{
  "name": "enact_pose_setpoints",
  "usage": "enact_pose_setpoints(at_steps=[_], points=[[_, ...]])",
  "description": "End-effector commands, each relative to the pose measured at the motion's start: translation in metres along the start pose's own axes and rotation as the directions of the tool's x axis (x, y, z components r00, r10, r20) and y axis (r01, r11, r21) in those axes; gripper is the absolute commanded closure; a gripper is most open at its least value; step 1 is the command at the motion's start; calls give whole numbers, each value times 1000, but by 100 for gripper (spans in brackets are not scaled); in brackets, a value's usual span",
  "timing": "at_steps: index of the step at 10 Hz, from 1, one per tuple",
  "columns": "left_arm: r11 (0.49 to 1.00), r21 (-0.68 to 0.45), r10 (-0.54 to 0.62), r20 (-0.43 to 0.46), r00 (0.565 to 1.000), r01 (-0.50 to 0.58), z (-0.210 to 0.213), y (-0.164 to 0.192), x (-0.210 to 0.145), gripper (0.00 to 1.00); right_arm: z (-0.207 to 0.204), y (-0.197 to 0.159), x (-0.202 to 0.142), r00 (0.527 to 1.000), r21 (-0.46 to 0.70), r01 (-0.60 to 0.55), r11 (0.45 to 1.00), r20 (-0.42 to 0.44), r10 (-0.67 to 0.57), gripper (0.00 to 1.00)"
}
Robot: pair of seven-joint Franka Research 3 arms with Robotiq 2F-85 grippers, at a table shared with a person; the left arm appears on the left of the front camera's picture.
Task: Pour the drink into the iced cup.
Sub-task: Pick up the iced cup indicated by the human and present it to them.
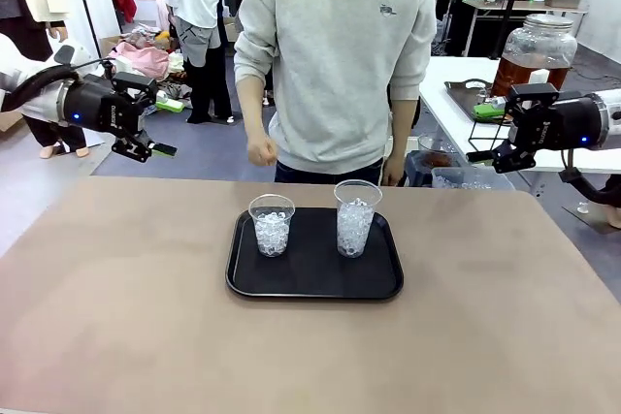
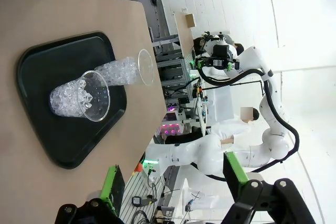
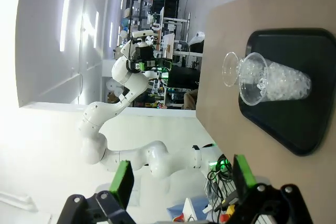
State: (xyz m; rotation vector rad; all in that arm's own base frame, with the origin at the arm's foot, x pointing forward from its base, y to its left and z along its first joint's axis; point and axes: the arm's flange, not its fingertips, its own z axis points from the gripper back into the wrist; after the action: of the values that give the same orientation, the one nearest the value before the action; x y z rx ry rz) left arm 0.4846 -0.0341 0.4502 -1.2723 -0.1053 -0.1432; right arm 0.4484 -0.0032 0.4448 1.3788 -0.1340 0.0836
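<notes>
Centrally, between the left hand [image 1: 153, 149] and the right hand [image 1: 485, 154] and lower than both, a black tray [image 1: 310, 276] lies on the table [image 1: 116, 317]. Two clear cups stand upright on it: a short cup [image 1: 272, 225] on the left hand's side and a tall cup [image 1: 356, 218] on the right hand's side, each filled with ice [image 1: 273, 233]. Both hands hang empty, fingers apart. Beyond the right hand, on a white side table [image 1: 441, 73], a glass dispenser jar [image 1: 537, 46] holds the amber drink [image 1: 524, 75] in its lower part.
</notes>
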Motion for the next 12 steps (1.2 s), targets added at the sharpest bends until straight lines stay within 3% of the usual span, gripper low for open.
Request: enact_pose_setpoints(at_steps=[1, 12], points=[[1000, 2, 8, 6, 1000, -8, 1, -2, -1, 0, -1, 1, 0, 1000, 4, 2, 1000, -1, -2, 0], [1000, 2, 8, 6, 1000, -8, 1, -2, -1, 0, -1, 1, 0, 1000, 4, 2, 1000, -1, -2, 0]])
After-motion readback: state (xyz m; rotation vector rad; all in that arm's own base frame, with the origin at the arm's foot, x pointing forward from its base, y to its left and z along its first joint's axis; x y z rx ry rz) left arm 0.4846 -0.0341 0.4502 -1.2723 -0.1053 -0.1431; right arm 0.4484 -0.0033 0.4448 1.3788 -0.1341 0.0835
